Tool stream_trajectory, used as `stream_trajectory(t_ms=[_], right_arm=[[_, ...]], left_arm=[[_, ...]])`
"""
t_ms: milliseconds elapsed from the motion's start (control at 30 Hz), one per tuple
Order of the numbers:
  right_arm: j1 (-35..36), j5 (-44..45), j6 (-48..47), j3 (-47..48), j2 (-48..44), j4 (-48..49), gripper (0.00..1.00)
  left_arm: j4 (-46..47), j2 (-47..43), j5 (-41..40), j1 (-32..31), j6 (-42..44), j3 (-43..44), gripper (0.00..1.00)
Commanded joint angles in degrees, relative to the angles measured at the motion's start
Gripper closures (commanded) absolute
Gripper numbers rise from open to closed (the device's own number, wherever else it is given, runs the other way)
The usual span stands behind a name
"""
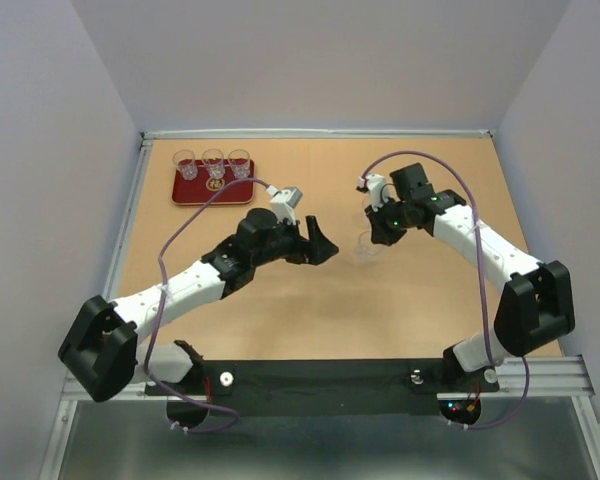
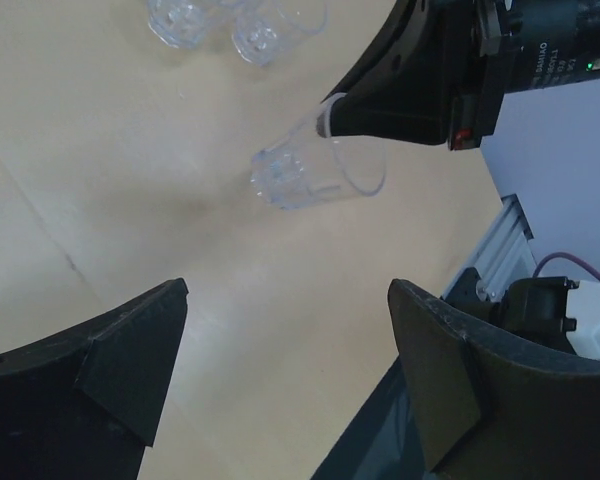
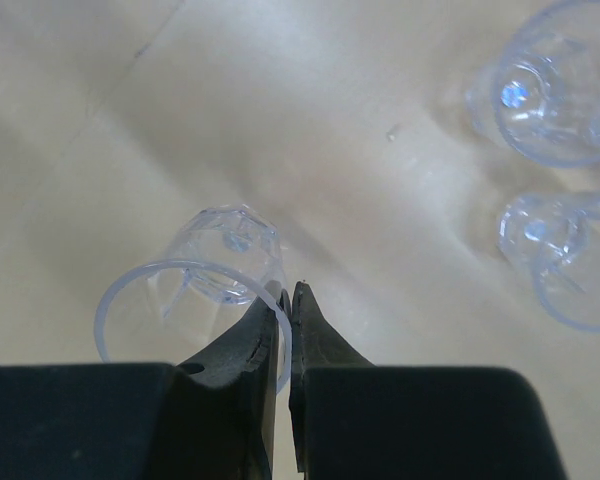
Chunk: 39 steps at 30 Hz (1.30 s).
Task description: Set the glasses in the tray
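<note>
Two arms over the table (image 1: 320,310), both reaching toward its middle. The tray (image 1: 195,193) lies near the far left corner; three glasses (image 1: 213,163) stand in a row along its far rim, and its near half is bare.

The left gripper (image 2: 288,298) has its fingers spread wide and holds nothing. It faces the right arm's load from just beside it. The right gripper (image 3: 288,295) has its fingers pinched together on the rim of one glass (image 3: 200,280), apparently one finger inside and one outside. This glass hangs tilted over mid-table, its base toward the left arm, well apart from the tray. Two loose glasses (image 3: 550,90) stand on the table near it.

The step in hand appears to be a handover from right to left, since the tray sits on the left arm's side. To do it well:
- The left fingers should close round the body below the rim, gently, as thin clear walls may slip or crack.
- The right pinch should let go only once that hold is firm.
- The glass should then be righted and set down on the tray's bare near half, clear of the row
</note>
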Motion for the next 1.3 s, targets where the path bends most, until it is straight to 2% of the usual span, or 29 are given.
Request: stream_trajectory(t_ms=[0,100,200,400,733,867,900,967,1033,1067,1133,1167,1233,1267], right_arm=[[6.8,6.6,6.2,3.5,1.0,4.4,1.00],[9.1,8.7,8.0,4.3,1.6,5.1,1.00],[10.6,11.0,10.1,4.2,1.9,6.3,1.00],[11.4,11.7,12.2,2.7,0.8,7.6,0.99],[11.4,7.9,14.8,2.0,-1.2,8.4,0.95],[11.4,6.4,15.1,1.7,-1.8,8.6,0.93],[11.4,6.5,15.0,1.7,-1.8,8.7,0.91],[11.5,6.5,14.5,1.6,-2.1,8.7,0.89],[11.4,5.5,13.6,1.3,-2.6,8.7,0.78],[11.4,4.2,13.1,1.1,-2.9,8.7,0.67],[11.5,3.3,12.2,0.8,-3.5,8.7,0.57],[11.4,2.6,11.7,0.7,-4.1,8.6,0.46],[11.4,2.5,10.5,0.5,-5.1,8.6,0.36],[11.5,2.6,10.0,0.5,-5.7,8.6,0.34]], left_arm=[[1.5,3.6,-11.3,-5.1,-6.7,5.1,0.09],[-0.8,5.8,-15.5,-8.7,-8.9,7.2,0.12],[-3.1,9.1,-23.5,-11.7,-10.9,10.4,0.16],[-11.0,14.0,-32.5,-14.3,-13.3,16.2,0.31],[-14.8,19.6,-41.1,-16.0,-13.3,20.8,0.49],[-15.1,22.2,-43.6,-16.1,-11.8,23.7,0.70],[-17.1,22.8,-44.9,-16.1,-11.6,24.4,0.86],[-18.3,24.3,-46.1,-16.1,-10.7,26.5,1.00],[-19.2,24.9,-47.6,-16.2,-9.9,27.8,1.00],[-19.5,25.0,-48.0,-16.1,-9.2,28.1,1.00],[-19.5,24.9,-48.8,-16.2,-8.5,28.5,1.00],[-19.7,24.9,-49.0,-16.2,-7.8,28.6,1.00],[-19.6,24.6,-49.4,-16.2,-7.1,28.4,1.00],[-19.7,24.6,-49.6,-16.1,-6.7,28.3,1.00]])
